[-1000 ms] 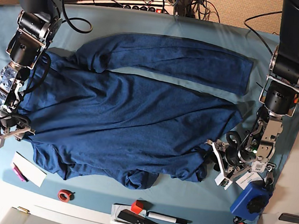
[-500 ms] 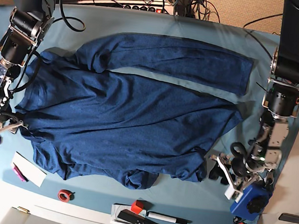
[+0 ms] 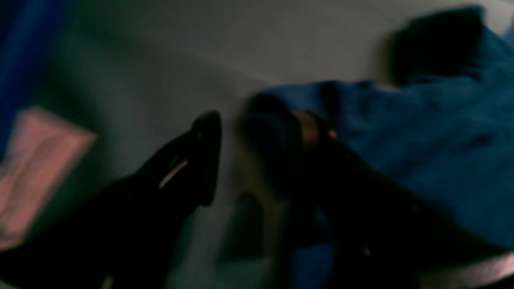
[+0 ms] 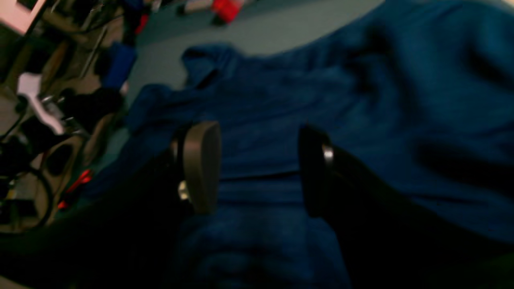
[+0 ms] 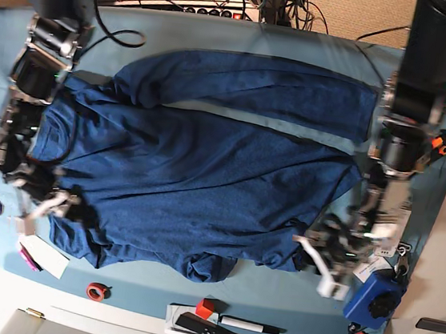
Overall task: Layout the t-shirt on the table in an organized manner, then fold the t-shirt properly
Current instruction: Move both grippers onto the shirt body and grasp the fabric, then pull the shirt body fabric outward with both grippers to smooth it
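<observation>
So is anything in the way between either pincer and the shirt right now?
Nothing visible. The right pincer stands open directly over the shirt, with only blue fabric between its fingers. The left pincer is open beside the shirt's lower corner, bare table beneath.

My t-shirt lies spread across the table, one long sleeve stretched along the shirt's far side, the near hem bunched and wrinkled. My left gripper stands with fingers apart just off the shirt's near corner at the view's right. My right gripper sits spread at the shirt's opposite edge, over the cloth and not touching it; how far above, I cannot tell.
</observation>
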Available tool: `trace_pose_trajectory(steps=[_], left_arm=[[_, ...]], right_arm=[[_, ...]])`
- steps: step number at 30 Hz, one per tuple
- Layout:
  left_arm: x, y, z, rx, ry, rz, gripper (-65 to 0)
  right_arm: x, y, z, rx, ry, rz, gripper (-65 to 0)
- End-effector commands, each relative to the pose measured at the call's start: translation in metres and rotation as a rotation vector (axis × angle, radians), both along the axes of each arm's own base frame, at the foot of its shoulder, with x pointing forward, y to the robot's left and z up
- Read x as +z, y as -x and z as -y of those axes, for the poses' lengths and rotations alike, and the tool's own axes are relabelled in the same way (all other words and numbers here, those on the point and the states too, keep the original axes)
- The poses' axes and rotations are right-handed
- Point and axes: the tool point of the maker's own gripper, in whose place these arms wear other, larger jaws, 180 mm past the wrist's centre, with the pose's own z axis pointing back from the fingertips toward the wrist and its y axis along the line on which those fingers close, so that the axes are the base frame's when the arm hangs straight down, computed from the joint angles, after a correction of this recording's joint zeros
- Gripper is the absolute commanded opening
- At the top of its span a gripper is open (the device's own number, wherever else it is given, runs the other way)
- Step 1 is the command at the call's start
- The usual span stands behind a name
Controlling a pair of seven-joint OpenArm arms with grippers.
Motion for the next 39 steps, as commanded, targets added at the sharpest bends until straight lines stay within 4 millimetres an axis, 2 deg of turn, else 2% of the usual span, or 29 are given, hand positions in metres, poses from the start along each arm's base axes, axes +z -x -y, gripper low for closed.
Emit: trace_pose_trajectory(steps=[1,5,12,15,21,24,34,39], left_arm=[[0.029,-0.017,0.003,-0.001,0.008,0.081,-41.2],[0.020,-0.019,0.022,0.004,0.002,0.070,-41.9],[0.007,-0.024,0.016,0.048,-0.005,0.044,-41.9],[0.012,-0.027,0.019,0.048,0.010,0.060,-41.9],[0.035,-0.040,0.027,0.038,0.022,0.105,-41.9],[0.038,-0.043,0.029,0.048,0.000,0.113,-41.9],[0.006,-0.033,0.021,0.086,-0.070,0.053,-42.2],[-0.006,-0.026,0.023,0.075,-0.058,0.040,-45.6]], right_arm=[[0.026,-0.012,0.000,-0.007,-0.021,0.082,-34.1],[0.015,-0.009,-0.018,0.011,-0.056,0.063,-34.1],[-0.001,-0.001,-0.025,0.019,-0.066,0.028,-34.1],[-0.012,0.006,-0.025,0.021,-0.062,0.001,-34.1],[-0.056,0.035,-0.033,0.044,-0.035,-0.105,-37.6],[-0.069,0.046,-0.031,0.038,-0.031,-0.131,-37.6],[-0.074,0.051,-0.030,0.037,-0.025,-0.148,-37.6],[-0.074,0.051,-0.030,0.037,-0.025,-0.148,-37.6]])
